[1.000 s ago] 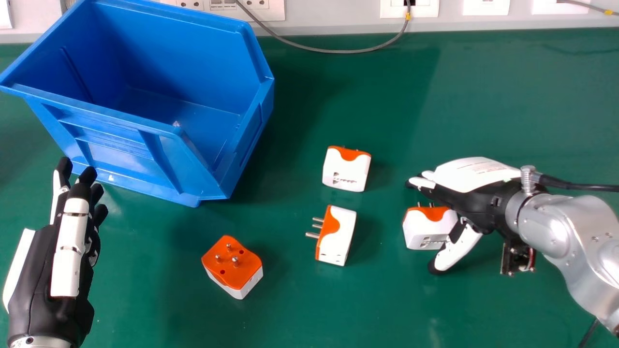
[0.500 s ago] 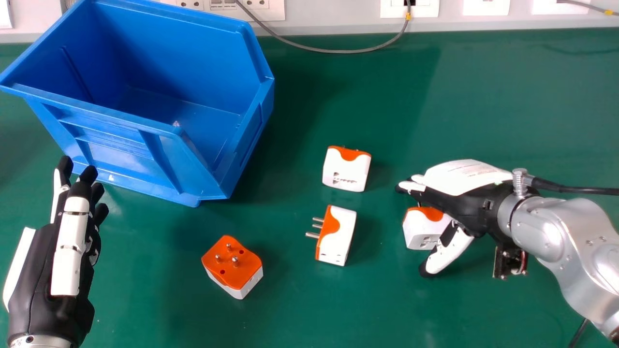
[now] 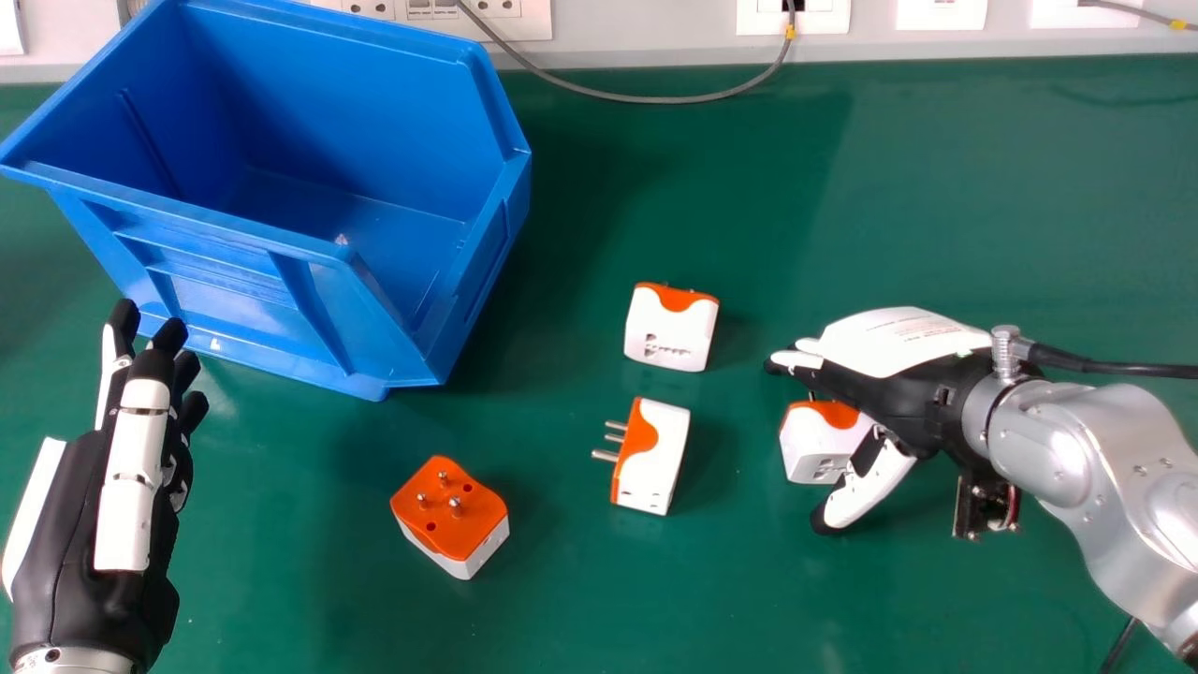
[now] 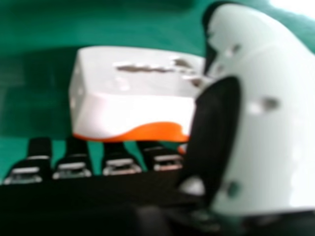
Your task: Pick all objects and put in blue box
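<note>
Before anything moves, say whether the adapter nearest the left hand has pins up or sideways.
Up: the adapter has three pins rising from its orange top.

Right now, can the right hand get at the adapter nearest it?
Looks like yes: the right hand partly covers the adapter, thumb on one side, fingers on the other, and nothing visible blocks it.

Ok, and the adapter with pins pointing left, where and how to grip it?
Probably by the white body of the adapter, right hand coming from the view's right, thumb at the near end, fingers at the far: the pins stick out left.
</note>
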Robot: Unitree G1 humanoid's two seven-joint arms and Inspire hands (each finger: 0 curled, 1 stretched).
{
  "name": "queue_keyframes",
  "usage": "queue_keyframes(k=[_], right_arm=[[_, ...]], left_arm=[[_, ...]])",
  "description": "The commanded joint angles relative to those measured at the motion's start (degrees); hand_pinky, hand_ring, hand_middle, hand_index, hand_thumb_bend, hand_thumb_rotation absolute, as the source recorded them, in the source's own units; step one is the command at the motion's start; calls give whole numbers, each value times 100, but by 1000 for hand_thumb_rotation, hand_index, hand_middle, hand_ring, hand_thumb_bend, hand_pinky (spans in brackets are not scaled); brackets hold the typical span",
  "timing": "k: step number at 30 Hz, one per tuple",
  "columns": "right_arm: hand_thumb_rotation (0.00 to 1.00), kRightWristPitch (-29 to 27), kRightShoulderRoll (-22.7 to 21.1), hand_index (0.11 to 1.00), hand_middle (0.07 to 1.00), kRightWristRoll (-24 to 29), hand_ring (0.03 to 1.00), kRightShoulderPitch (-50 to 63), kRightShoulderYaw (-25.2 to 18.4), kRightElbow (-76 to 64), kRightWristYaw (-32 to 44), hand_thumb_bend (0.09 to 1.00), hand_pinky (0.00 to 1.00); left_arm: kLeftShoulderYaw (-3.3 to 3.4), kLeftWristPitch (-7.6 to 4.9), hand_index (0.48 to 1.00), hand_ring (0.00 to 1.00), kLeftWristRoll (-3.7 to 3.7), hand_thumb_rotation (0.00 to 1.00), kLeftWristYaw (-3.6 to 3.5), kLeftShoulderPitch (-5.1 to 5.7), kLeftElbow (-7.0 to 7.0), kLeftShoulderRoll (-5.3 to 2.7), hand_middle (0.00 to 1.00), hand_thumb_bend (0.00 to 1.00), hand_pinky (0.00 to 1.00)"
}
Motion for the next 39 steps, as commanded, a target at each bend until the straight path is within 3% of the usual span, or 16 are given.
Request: queue_keyframes(k=[1, 9, 18, 22, 27, 29, 33, 38, 39], right_arm=[[318, -21, -54, 935, 967, 39, 956, -15, -84, -3, -28, 466, 922], [297, 72, -132, 936, 968, 66, 955, 100, -172, -47, -31, 457, 922], [279, 192, -171, 937, 969, 10, 956, 202, -200, -151, 36, 449, 923], [272, 227, -166, 938, 970, 1, 957, 223, -198, -190, 37, 445, 927], [269, 262, -182, 938, 971, -1, 959, 267, -210, -261, 72, 444, 929], [268, 260, -166, 938, 971, -8, 959, 260, -202, -215, 50, 444, 929], [262, 216, -120, 938, 972, 1, 959, 207, -196, -93, -50, 442, 929], [193, 104, -91, 915, 947, -87, 931, 118, -189, 95, -408, 436, 896], [155, 76, -94, 888, 919, -119, 898, 134, -198, 98, -550, 443, 845]], left_arm=[[56, -1, 1000, 1000, -51, 1000, -17, -5, -129, 52, 1000, 397, 1000], [91, 20, 1000, 1000, -66, 1000, -67, 9, -132, 53, 1000, 383, 1000], [105, 94, 1000, 1000, -65, 1000, -62, 10, -170, 61, 1000, 381, 1000], [121, 66, 1000, 1000, -62, 1000, -83, -18, -107, 67, 1000, 384, 1000], [115, 68, 1000, 1000, -37, 1000, -74, -7, -142, 57, 1000, 385, 1000], [127, 51, 1000, 1000, -36, 1000, -85, -18, -100, 68, 1000, 386, 1000], [128, 54, 1000, 1000, -45, 1000, -111, 11, -153, 71, 1000, 389, 1000], [157, 40, 1000, 1000, -58, 1000, -126, 25, -157, 74, 1000, 398, 1000], [161, 39, 1000, 1000, -60, 1000, -124, 34, -168, 70, 1000, 402, 1000]])
